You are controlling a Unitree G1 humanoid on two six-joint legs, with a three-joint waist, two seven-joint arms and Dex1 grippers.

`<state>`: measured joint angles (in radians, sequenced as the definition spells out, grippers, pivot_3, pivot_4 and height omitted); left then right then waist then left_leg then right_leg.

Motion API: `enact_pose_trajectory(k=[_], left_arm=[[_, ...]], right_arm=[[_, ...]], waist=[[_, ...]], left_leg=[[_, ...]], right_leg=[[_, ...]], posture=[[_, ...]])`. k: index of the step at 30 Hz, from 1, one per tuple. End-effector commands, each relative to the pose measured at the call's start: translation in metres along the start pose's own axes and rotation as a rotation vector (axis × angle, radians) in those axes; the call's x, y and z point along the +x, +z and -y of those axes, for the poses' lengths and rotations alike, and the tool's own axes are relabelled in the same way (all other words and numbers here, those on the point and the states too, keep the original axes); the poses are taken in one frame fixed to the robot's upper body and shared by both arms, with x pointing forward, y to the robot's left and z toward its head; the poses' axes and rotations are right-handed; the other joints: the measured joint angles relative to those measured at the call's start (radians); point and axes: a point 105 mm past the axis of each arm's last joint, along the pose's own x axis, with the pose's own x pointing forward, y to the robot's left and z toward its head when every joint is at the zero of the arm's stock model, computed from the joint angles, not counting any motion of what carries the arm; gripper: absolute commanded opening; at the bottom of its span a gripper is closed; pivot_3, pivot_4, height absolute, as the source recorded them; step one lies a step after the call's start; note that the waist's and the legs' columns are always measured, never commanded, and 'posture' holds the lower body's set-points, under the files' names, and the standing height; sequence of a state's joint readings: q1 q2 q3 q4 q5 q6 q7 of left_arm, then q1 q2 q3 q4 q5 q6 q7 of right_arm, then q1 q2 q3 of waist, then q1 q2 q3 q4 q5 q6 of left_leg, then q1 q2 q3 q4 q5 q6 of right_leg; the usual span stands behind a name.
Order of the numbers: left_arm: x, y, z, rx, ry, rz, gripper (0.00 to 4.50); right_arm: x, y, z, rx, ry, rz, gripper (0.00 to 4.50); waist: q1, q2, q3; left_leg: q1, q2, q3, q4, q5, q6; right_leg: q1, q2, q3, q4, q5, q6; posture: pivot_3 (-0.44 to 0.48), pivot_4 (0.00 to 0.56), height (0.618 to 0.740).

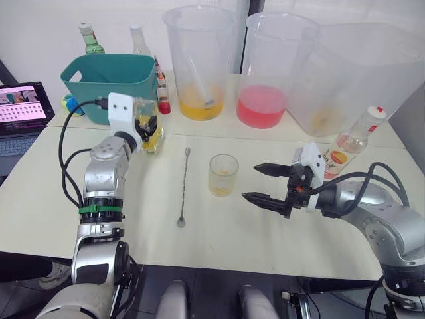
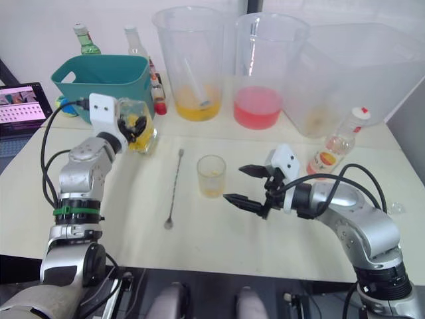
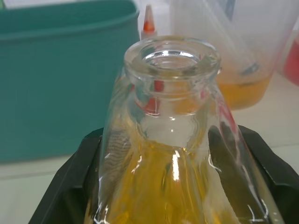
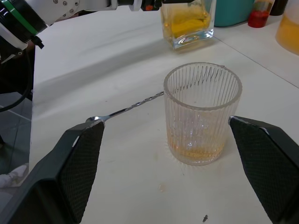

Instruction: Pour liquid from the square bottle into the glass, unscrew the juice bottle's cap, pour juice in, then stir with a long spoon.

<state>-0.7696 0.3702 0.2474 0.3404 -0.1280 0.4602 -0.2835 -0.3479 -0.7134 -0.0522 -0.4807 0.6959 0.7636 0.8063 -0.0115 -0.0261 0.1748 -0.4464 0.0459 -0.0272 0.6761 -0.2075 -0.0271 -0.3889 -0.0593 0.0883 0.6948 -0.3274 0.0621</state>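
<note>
My left claw is grasping the square bottle, so I should set it down upright while my released right claw waits near the glass.

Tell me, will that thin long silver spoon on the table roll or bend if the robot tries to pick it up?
The thin long silver metal spoon looks stiff, so it probably won't flop. Lying flat on the pale table, its twisted stem may be hard to pinch and could slide or roll. It is so slim that it likely weighs little.
</note>
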Motion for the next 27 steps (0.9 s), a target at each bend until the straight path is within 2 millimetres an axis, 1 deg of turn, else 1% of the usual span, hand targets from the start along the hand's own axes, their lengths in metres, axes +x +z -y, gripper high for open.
enact_pose_trajectory(k=[1,7,13,15,17,19,21,25,26,27], left_arm=[[-0.008,0.040,-0.005,-0.004,-0.023,0.141,2.81],[-0.010,0.023,-0.008,0.019,-0.025,0.096,2.81],[-0.011,0.020,-0.006,0.040,-0.026,0.090,2.81],[-0.011,0.024,-0.004,0.086,-0.025,0.106,3.82],[-0.012,0.028,-0.002,0.120,-0.027,0.119,4.45],[-0.013,0.035,-0.001,0.114,-0.029,0.145,4.49],[-0.015,0.047,-0.001,0.096,-0.024,0.189,4.49],[-0.023,0.089,0.003,0.053,-0.049,0.326,4.49],[-0.024,0.096,0.003,0.046,-0.053,0.348,4.49],[-0.026,0.109,0.004,0.041,-0.061,0.382,4.49]], right_arm=[[-0.002,0.013,-0.003,-0.031,0.018,0.040,4.50],[-0.003,0.019,-0.004,-0.030,0.019,0.066,4.50],[-0.003,0.027,-0.006,-0.030,0.027,0.094,4.50],[-0.004,0.028,-0.005,-0.031,0.027,0.097,4.50],[-0.004,0.029,-0.005,-0.032,0.028,0.099,4.50],[-0.004,0.031,-0.004,-0.035,0.028,0.099,4.50],[-0.005,0.032,-0.003,-0.037,0.029,0.101,4.50],[-0.006,0.034,-0.003,-0.040,0.032,0.101,4.50],[-0.007,0.034,-0.003,-0.040,0.033,0.101,4.50],[-0.007,0.035,-0.002,-0.042,0.034,0.102,4.50]], waist=[[0.001,0.000,0.000],[-0.001,0.000,0.000],[-0.001,0.000,0.000],[-0.001,0.000,0.000],[-0.001,0.000,0.000],[-0.001,0.000,0.000],[-0.001,0.000,0.000],[0.001,0.000,0.000],[0.001,0.000,0.000],[0.001,0.000,0.000]], left_leg=[[0.000,0.000,0.000,0.000,0.000,0.000],[0.000,0.000,0.000,0.000,0.000,0.000],[0.001,0.000,0.000,0.000,0.000,0.000],[0.001,0.000,0.000,0.000,0.000,0.000],[0.001,0.000,0.000,0.000,0.000,0.000],[0.001,0.000,0.000,0.000,0.000,0.000],[0.001,0.000,0.000,0.000,0.000,0.000],[0.001,0.000,0.000,0.000,0.000,0.000],[0.001,0.000,0.000,0.000,0.000,0.000],[0.001,0.000,0.000,0.000,0.000,0.000]], right_leg=[[0.000,0.000,0.000,0.000,0.000,0.000],[0.000,0.000,0.000,-0.001,0.000,0.000],[0.000,0.000,0.000,-0.001,0.000,0.000],[0.000,0.000,0.000,-0.001,0.000,0.000],[0.000,0.000,0.000,-0.001,0.000,0.000],[0.000,0.000,0.000,-0.001,0.000,0.000],[0.000,0.000,0.000,-0.002,0.000,0.000],[0.000,0.000,0.000,-0.002,0.000,0.000],[0.000,0.000,0.000,-0.002,0.000,0.000],[0.000,0.000,0.000,-0.002,0.000,0.000]], posture=[[0.000,0.150,0.726],[0.000,0.150,0.726],[0.000,0.150,0.726],[0.000,0.150,0.726],[0.000,0.150,0.726],[0.000,0.150,0.726],[0.000,0.150,0.726],[0.000,0.150,0.726],[0.000,0.150,0.726],[0.000,0.150,0.726]])
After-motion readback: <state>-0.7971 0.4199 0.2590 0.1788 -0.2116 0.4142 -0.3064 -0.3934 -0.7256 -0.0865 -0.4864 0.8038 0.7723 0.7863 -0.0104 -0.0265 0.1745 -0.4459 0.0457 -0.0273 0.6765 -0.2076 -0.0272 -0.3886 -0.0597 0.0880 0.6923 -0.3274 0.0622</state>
